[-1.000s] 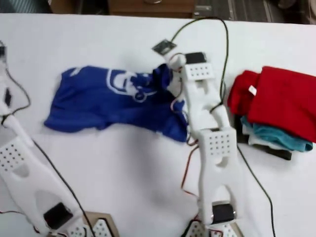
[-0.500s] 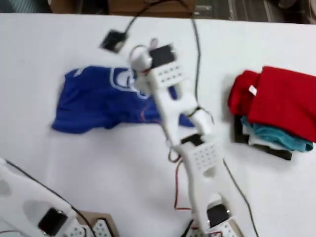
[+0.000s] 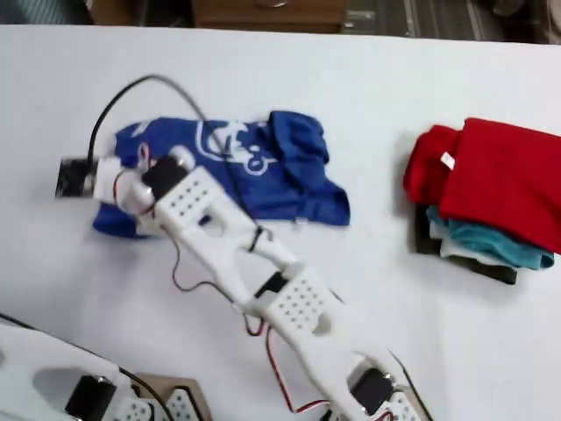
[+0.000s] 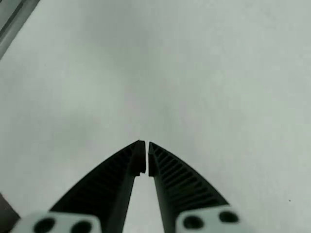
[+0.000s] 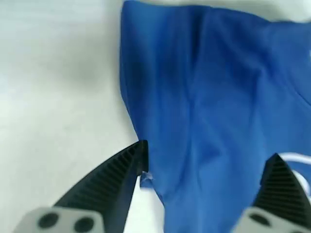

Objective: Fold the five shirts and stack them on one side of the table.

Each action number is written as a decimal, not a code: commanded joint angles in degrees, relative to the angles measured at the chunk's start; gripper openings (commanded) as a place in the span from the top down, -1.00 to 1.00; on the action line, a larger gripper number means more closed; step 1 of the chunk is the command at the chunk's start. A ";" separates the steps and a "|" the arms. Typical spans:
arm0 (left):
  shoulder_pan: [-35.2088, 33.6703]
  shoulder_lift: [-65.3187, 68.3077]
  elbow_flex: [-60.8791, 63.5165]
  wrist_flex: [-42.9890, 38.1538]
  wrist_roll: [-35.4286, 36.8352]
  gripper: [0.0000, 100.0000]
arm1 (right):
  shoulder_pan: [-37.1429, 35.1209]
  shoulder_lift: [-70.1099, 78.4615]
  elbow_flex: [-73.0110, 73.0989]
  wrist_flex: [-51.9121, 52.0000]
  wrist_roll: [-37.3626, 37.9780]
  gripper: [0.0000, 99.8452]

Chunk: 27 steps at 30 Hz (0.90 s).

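Blue shirt (image 3: 272, 171) lies crumpled under the gaping right end effector (image 5: 209, 153).

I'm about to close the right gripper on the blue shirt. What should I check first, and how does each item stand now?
1. Right gripper open: ok.
2. Blue shirt cloth between its jaws: ok.
3. Right gripper low enough to pinch the cloth: cannot tell.
4. Blue shirt lying flat: not ok, bunched at the end nearer the stack.
5. Left gripper out of the way: ok, shut over bare table.
6. Stack apart from the blue shirt: ok.
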 commanded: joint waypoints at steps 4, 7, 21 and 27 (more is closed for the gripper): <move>-4.48 -0.53 -2.42 0.70 0.26 0.91 | -5.67 4.70 -2.55 -3.38 -0.09 0.26; -5.01 -0.53 -2.42 2.20 0.26 0.91 | -6.55 6.02 -2.55 -3.56 0.00 0.26; -4.57 -0.44 -2.33 5.10 0.26 0.91 | 4.62 8.57 -3.69 -3.47 0.00 0.97; -4.40 -0.35 -2.33 5.10 0.26 0.91 | 6.29 7.16 -12.92 0.66 0.00 0.96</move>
